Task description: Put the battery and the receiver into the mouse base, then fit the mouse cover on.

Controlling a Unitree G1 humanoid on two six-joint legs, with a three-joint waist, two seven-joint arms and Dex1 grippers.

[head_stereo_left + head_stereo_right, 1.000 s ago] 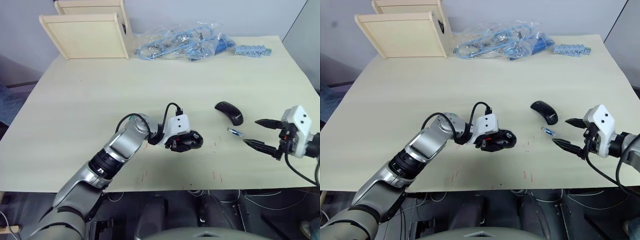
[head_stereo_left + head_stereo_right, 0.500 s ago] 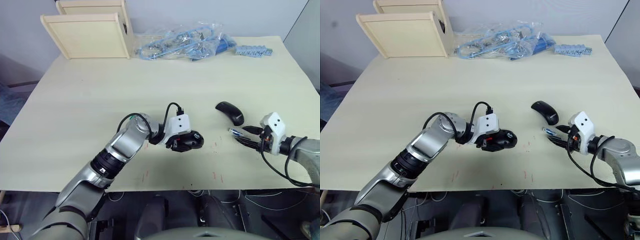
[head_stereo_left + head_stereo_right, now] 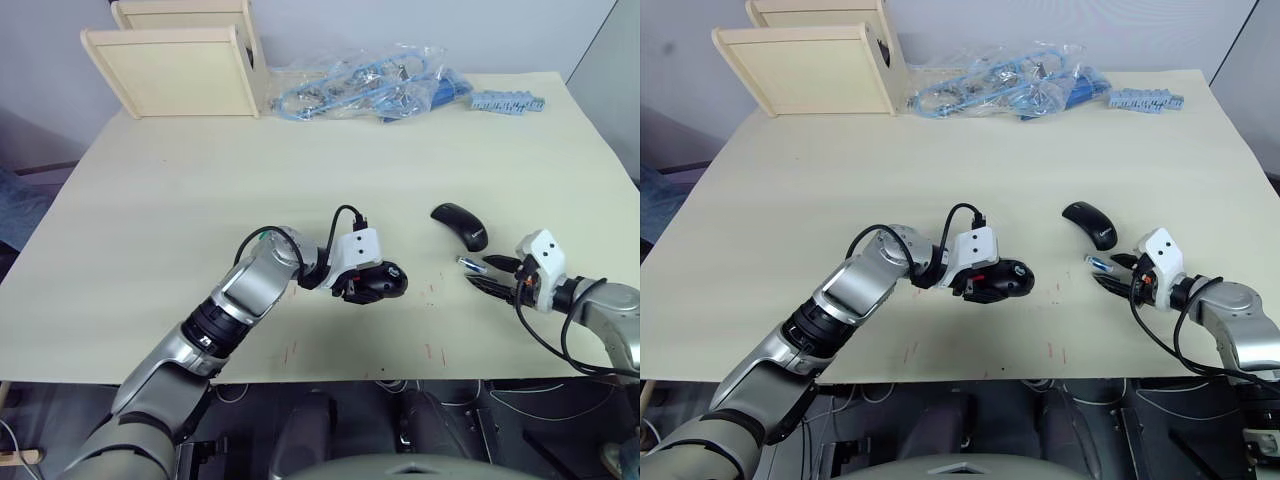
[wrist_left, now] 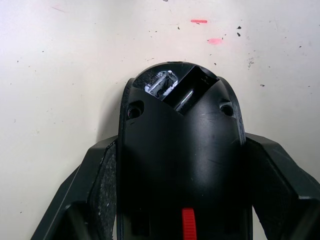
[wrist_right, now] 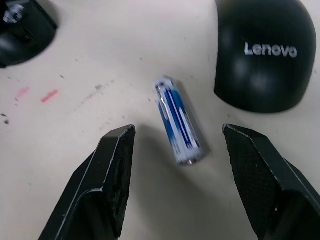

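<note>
1. Since a second ago, the right gripper (image 5: pixel 176 185) has come down to the battery (image 5: pixel 178 128), fingers apart on either side, not touching it.
2. Left gripper (image 4: pixel 182 190) clamps the mouse base (image 4: pixel 181 150) on the table (image 3: pixel 200 180).
3. Mouse cover (image 3: pixel 459 224) lies just beside the battery.
4. Wooden trays (image 3: pixel 170 60) and bagged blue parts (image 3: pixel 370 85) sit at the far edge.

We see even, bright light from above, with soft shadows just under the arms on the table (image 3: pixel 150 190). Glare glints off the plastic bags (image 3: pixel 370 85). In the right wrist view the battery (image 5: pixel 178 121) is slightly soft, the near fingers (image 5: pixel 107 175) sharper.
</note>
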